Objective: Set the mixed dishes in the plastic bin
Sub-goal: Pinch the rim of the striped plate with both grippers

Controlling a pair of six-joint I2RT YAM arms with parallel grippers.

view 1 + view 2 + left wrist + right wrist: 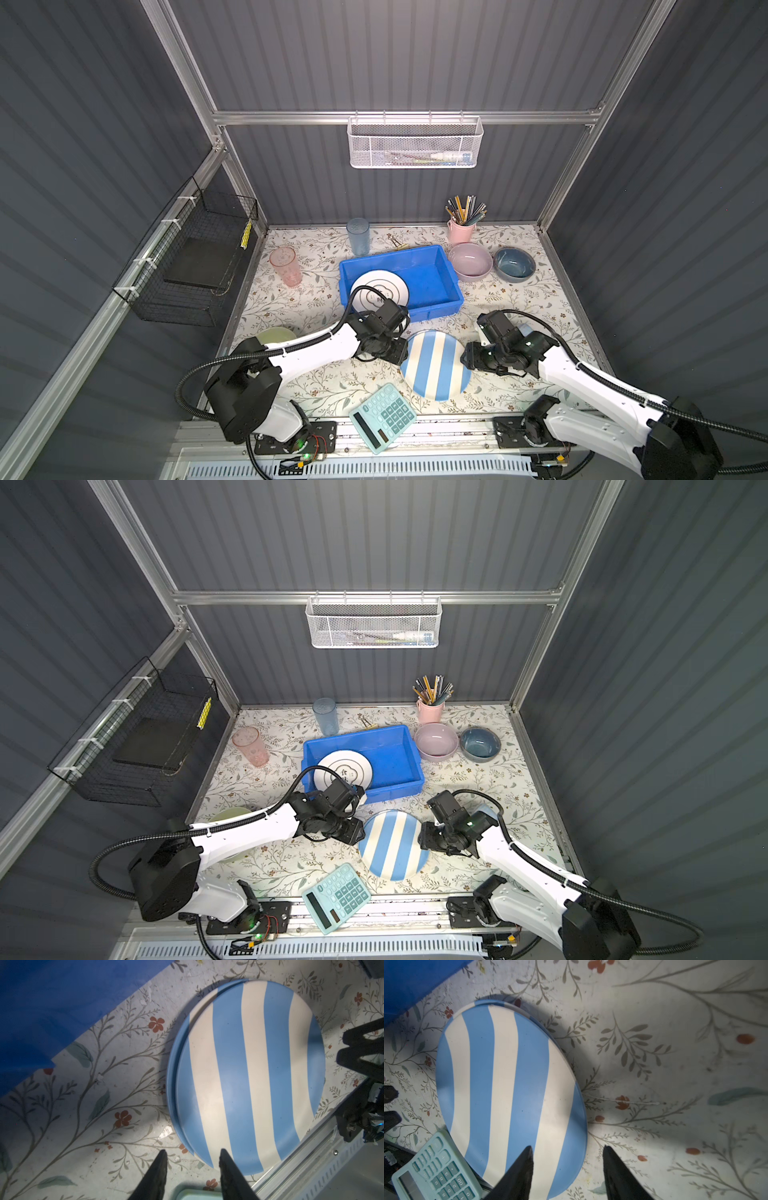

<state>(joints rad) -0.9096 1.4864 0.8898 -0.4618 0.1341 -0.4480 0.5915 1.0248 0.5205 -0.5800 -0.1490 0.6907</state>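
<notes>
A blue-white striped plate [436, 368] [392, 848] lies on the flowered table in front of the blue plastic bin [432, 274] [395, 754]; a second rim shows under it [173, 1084]. A white lettered plate [380, 286] lies in the bin. My left gripper [192, 1151] is open at the striped plate's left edge, jaws astride the rim. At the opposite edge my right gripper [568, 1147] is also open, one finger over the plate and one over the table. Pink bowl [470, 261], dark-blue bowl [514, 262], pink tumbler [286, 266] and blue tumbler [358, 236] stand around the bin. The left arm half hides a pale-green bowl [276, 334].
A mint-green calculator [382, 417] lies at the front edge, close to the striped plate's near side. A pink cup of pencils [460, 230] stands at the back right. A white mesh basket [415, 143] hangs on the back wall, a black wire basket [195, 257] on the left wall.
</notes>
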